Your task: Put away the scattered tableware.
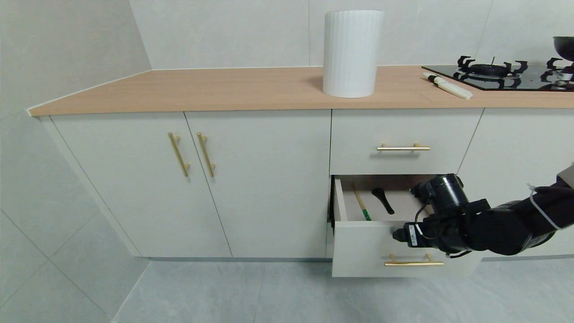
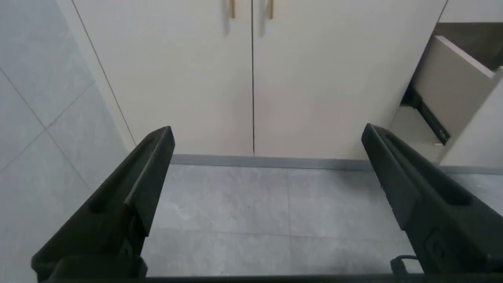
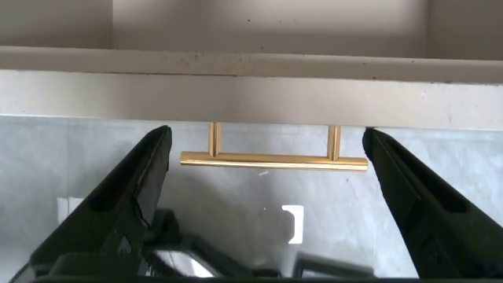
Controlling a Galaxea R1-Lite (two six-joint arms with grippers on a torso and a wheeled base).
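Note:
The lower drawer (image 1: 363,246) stands pulled open. Inside lie green-tipped chopsticks (image 1: 361,204) and a black spoon (image 1: 383,199). A pale long utensil with a dark band (image 1: 447,85) rests on the wooden countertop (image 1: 224,87) beside the stove. My right gripper (image 1: 398,234) is at the drawer's front panel, just above its gold handle (image 1: 414,263). In the right wrist view this gripper (image 3: 266,137) is open, its fingers wide on either side of the handle (image 3: 273,162) and empty. My left gripper (image 2: 267,134) hangs open and empty over the floor, facing the cabinet doors, with the drawer (image 2: 456,71) off to one side.
A tall white ribbed cylinder (image 1: 352,54) stands on the counter. The black gas stove (image 1: 502,74) with a dark pot (image 1: 564,45) is at the far right. The upper drawer (image 1: 403,147) and the double cabinet doors (image 1: 193,154) are closed. Grey tiled floor lies below.

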